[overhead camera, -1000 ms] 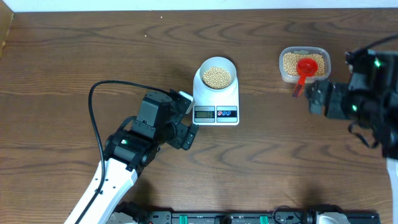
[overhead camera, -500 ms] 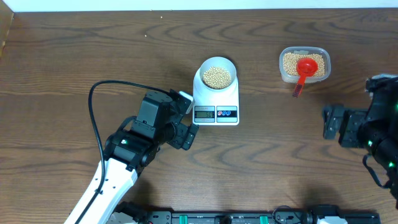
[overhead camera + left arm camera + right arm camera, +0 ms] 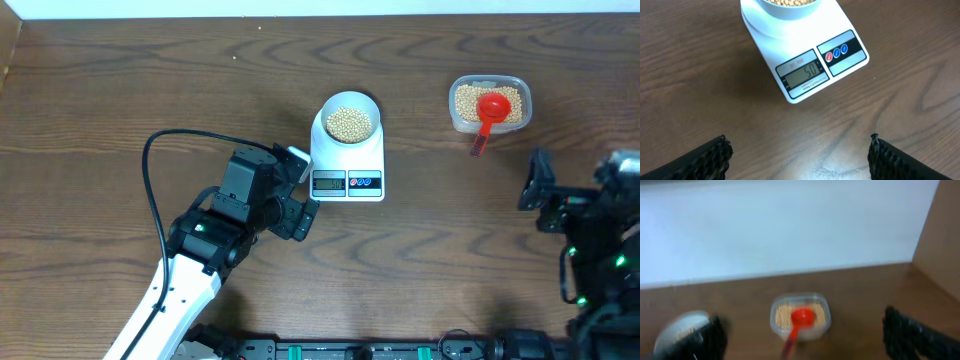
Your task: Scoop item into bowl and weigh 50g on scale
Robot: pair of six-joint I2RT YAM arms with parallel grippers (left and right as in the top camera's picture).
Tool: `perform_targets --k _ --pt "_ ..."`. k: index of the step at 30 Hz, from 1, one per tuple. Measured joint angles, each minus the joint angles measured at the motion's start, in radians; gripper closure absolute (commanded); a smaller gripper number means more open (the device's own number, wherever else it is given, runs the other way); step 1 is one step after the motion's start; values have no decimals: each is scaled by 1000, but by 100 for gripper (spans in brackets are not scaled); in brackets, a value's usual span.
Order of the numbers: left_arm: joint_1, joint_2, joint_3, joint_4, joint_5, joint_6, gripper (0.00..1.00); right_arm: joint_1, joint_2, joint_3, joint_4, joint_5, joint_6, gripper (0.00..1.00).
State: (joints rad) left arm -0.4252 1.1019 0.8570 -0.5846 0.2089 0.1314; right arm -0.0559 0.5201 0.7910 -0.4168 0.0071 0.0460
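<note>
Reading 50 on the scale (image 3: pixel 805 75), we place it just ahead of the left jaws; left jaws and right jaws gape wide, empty.

- Table (image 3: pixel 120 90): dark brown wood-grain top that fills nearly the whole overhead view. The light is soft and even, with a faint glare on the grain in the left wrist view.
- Pale wall (image 3: pixel 790 225): rises behind the table's far edge, blurred in the right wrist view.
- Brown panel (image 3: pixel 940 240): upright at the right, meeting the wall.
- Tan board (image 3: pixel 8 45): at the far left corner, cut off by the frame.
</note>
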Motion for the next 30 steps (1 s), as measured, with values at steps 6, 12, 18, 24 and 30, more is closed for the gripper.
perform_targets --k 6,12,18,24,30 --pt "0 0 0 -1 0 0 11 -1 -201 -335 282 5 -29 1" --pt "0 0 0 -1 0 0 11 -2 -381 -587 412 9 -36 1" --pt "0 0 0 -1 0 0 11 -2 -492 -740 416 9 -36 1" --pt "0 0 0 -1 0 0 11 -2 -505 -778 382 9 -36 1" --pt "0 0 0 -1 0 0 11 -2 -507 -783 346 9 -36 1"
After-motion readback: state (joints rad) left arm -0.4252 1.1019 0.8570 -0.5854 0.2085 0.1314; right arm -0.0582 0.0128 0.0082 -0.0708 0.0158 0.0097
